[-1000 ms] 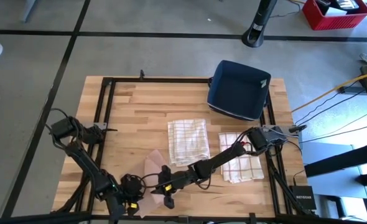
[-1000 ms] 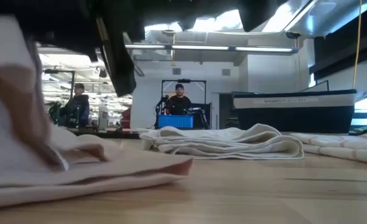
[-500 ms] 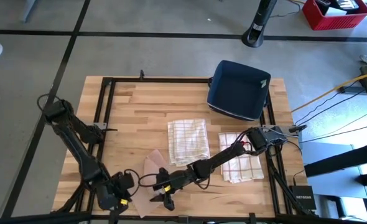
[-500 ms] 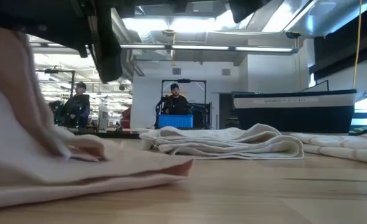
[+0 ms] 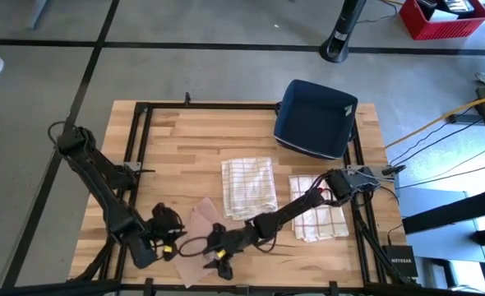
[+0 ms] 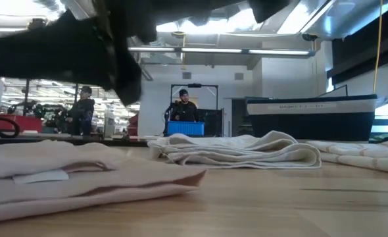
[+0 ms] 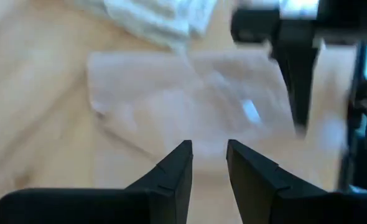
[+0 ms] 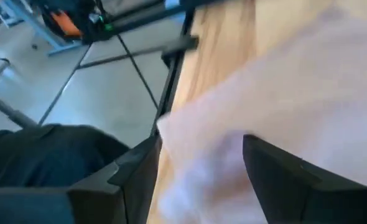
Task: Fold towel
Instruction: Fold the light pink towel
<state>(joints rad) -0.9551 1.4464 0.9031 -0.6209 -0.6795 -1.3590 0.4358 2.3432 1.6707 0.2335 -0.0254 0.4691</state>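
A pale pink towel [image 5: 200,218] lies folded and flat on the wood near the table's front edge, left of centre; it also shows low in the low view [image 6: 82,178], with a white label [image 6: 39,176] on top. My right gripper [image 5: 219,261] hovers open over its near right part, and the towel [image 8: 283,81] shows below the spread fingers. My left gripper [image 5: 175,237] stands raised at the towel's left edge, its fingers [image 7: 208,152] slightly apart with nothing between them, pointing slantwise down at the towel [image 7: 190,99].
Two folded checked towels [image 5: 248,187] [image 5: 318,218] lie right of the pink one, near the table's middle. A dark blue bin [image 5: 315,117] stands at the far right. A black frame [image 5: 136,148] edges the table. People stand in the room beyond.
My right gripper has opened and let go of the towel. The part of the towel that stood raised has dropped and now lies flat on the rest. My left gripper has risen and drawn back from the towel.
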